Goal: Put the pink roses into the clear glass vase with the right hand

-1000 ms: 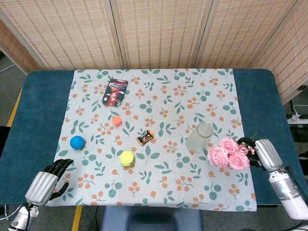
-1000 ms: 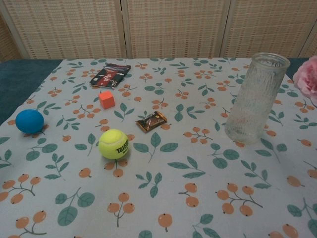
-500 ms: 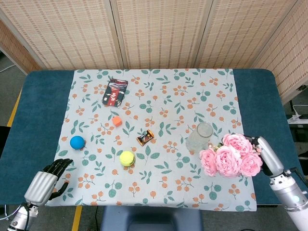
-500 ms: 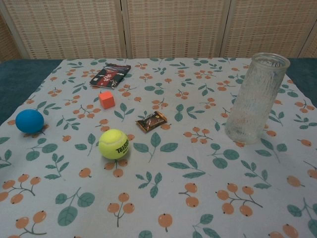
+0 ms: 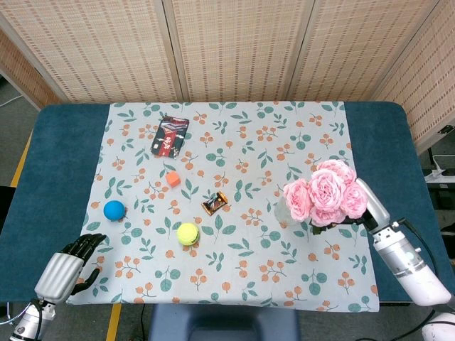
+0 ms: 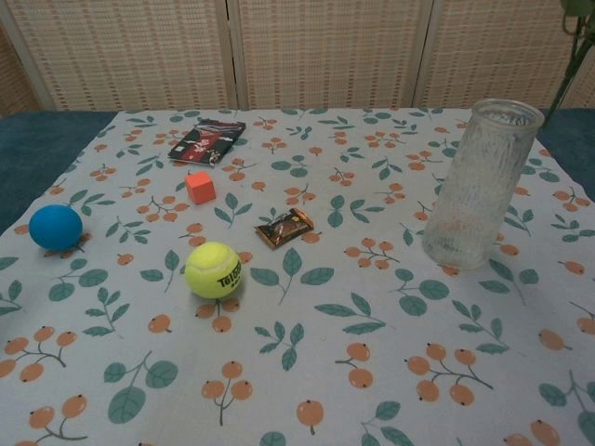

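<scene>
The pink roses (image 5: 324,192) are a bunch of big blooms held up in the air by my right hand (image 5: 372,204), which grips their stems. In the head view the blooms hang over the clear glass vase (image 5: 281,212) and hide most of it. The chest view shows the vase (image 6: 479,184) standing upright on the floral cloth with nothing in it. Only the green stems (image 6: 569,51) show there, at the top right, above and just right of the vase's mouth. My left hand (image 5: 70,265) rests at the table's front left corner and holds nothing.
On the floral cloth (image 5: 227,277) lie a yellow tennis ball (image 6: 214,269), a blue ball (image 6: 55,227), an orange cube (image 6: 200,186), a small dark snack packet (image 6: 284,227) and a red-black packet (image 6: 206,140). All of these sit left of the vase. Bamboo screens stand behind the table.
My right hand has carried the roses up and left, from beside the vase to over it. The left hand has stayed put.
</scene>
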